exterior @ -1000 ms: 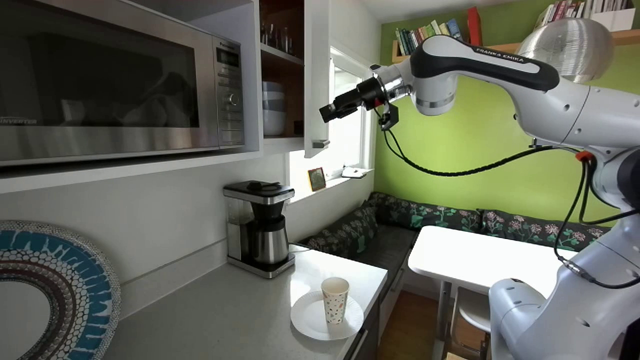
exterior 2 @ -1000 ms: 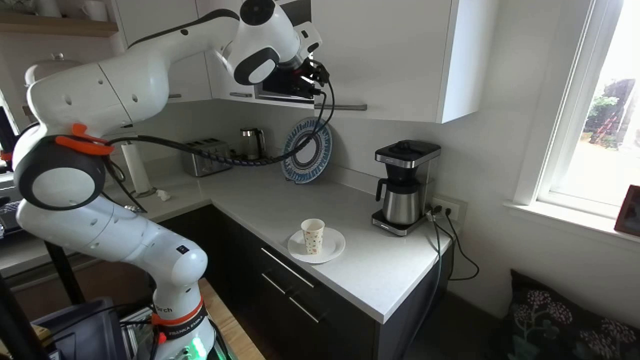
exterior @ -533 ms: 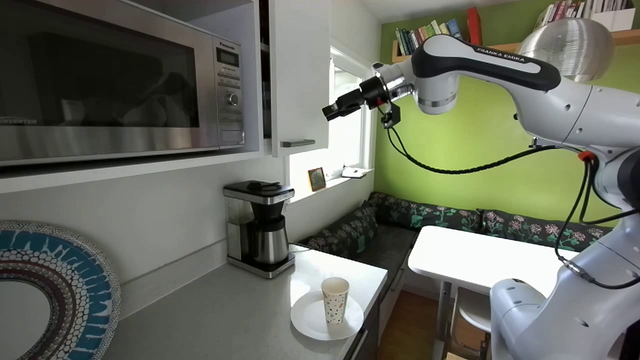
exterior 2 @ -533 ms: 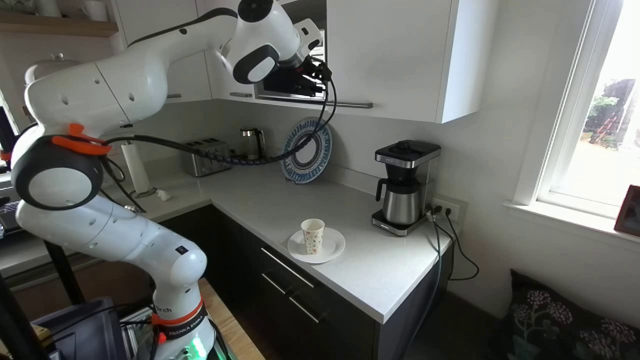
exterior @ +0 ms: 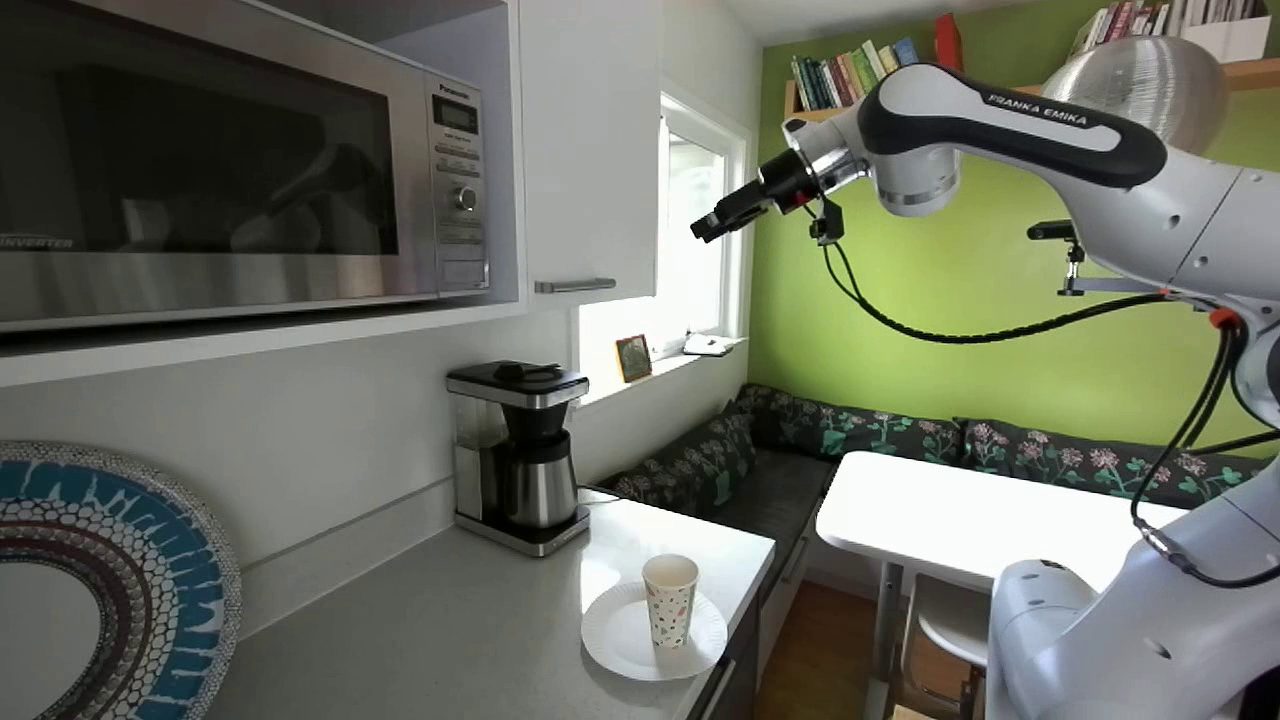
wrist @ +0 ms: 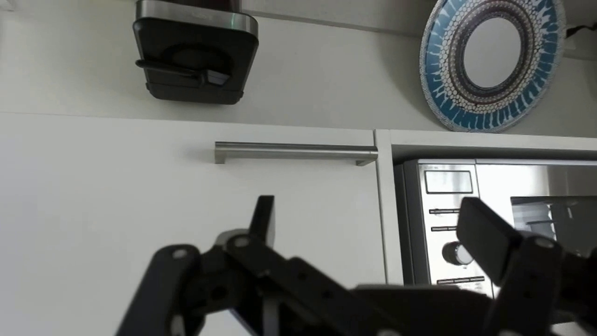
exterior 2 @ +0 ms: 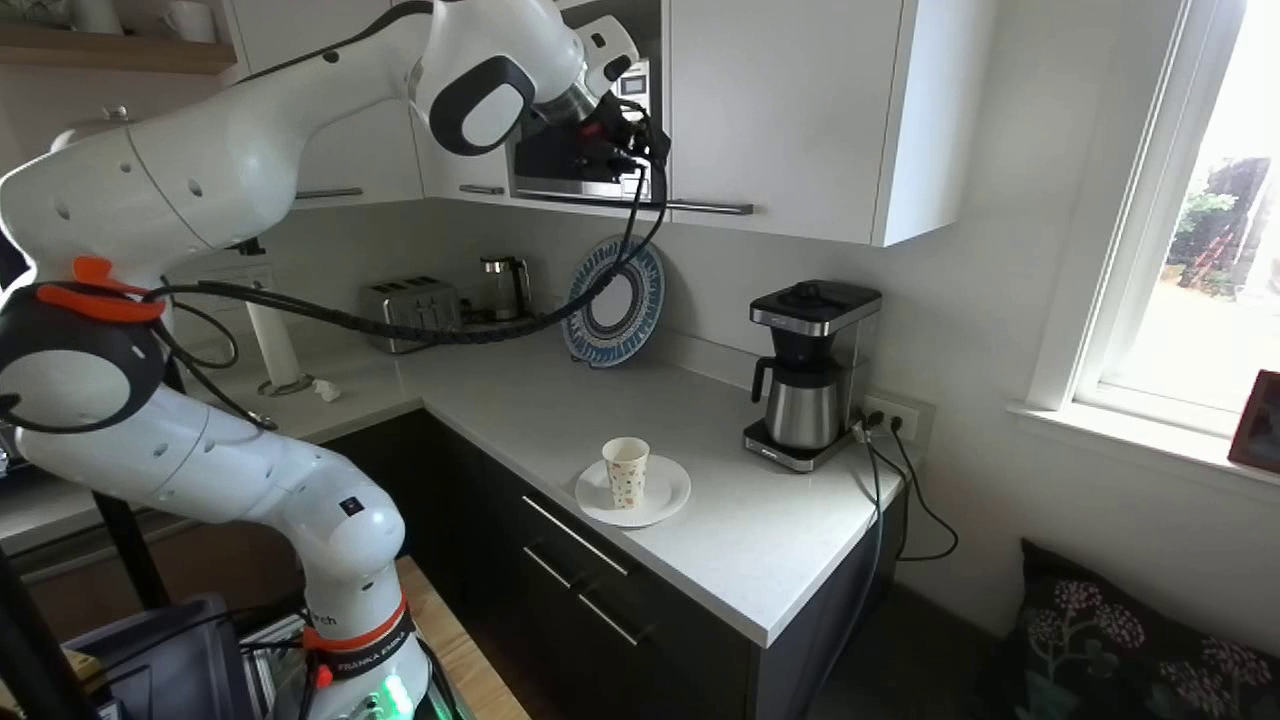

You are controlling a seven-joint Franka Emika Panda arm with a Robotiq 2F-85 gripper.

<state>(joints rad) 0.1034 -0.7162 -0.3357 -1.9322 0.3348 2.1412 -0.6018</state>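
White cabinet door (wrist: 177,200) was sitting flush and closed, just beside the microwave (exterior: 240,150), with its bar handle (wrist: 296,150) running along the lower edge. The tool (wrist: 368,200) hung apart from it, totally released, fingers (wrist: 487,238) spread wide. Down below, the coffee maker (exterior 2: 810,390) stood by the back edge of the counter (exterior 2: 520,400), and a paper cup (exterior 2: 627,475) was parked upright on a white plate (exterior 2: 670,495) close to the front edge. Kinda blue round platter (wrist: 492,53) leaned along the back.

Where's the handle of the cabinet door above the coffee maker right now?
In an exterior view, the handle sits near the lower edge of the cabinet door, just right of the microwave and higher than the coffee maker.
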